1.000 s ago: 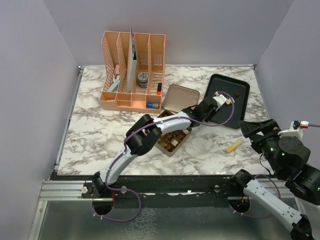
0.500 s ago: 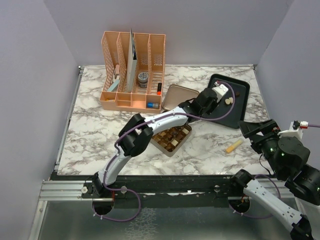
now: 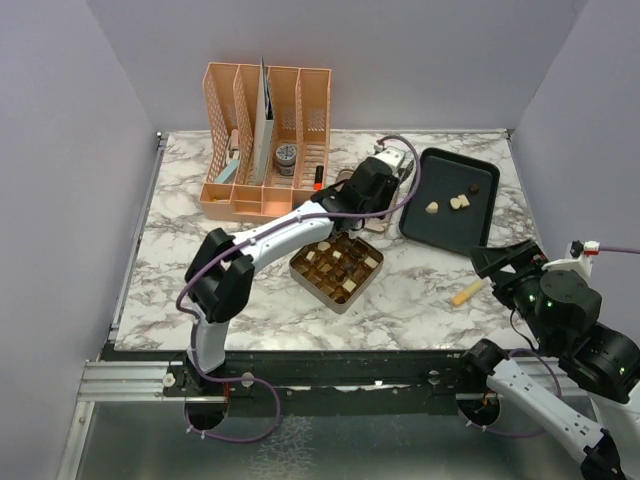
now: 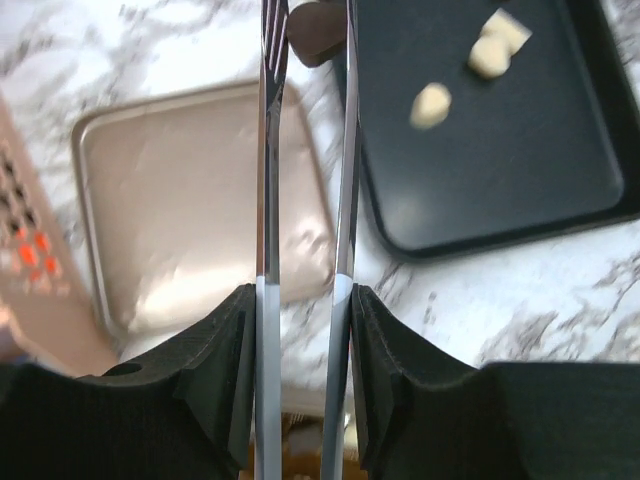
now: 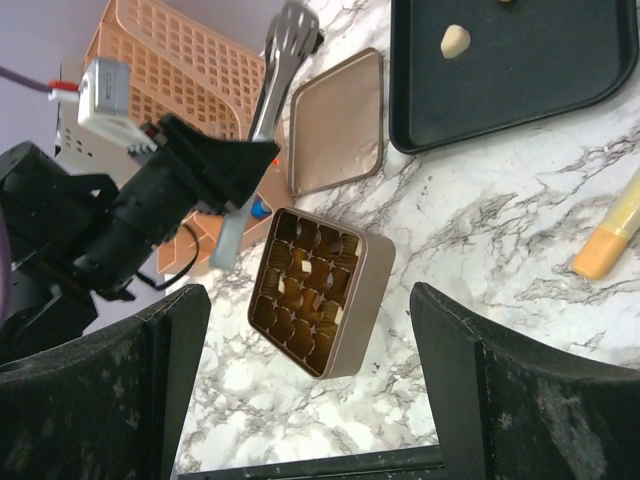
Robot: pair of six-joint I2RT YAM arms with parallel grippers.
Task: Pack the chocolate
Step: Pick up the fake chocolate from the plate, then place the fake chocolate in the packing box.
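My left gripper is shut on metal tongs. It hovers over the gold lid just left of the black tray. The tong tips pinch a dark brown chocolate. Cream chocolates and a dark one lie on the tray. The square gold tin sits in front of the arm, its cells holding several brown and cream pieces. My right gripper is open and empty, high above the table's right front.
A peach desk organizer with small items stands at the back left. A yellow stick-shaped item lies on the marble right of the tin. The lid lies flat between organizer and tray.
My left arm has swung back and left from over the tray to above the lid, carrying the tongs. One dark piece is gone from the tray. The right arm shifted slightly.
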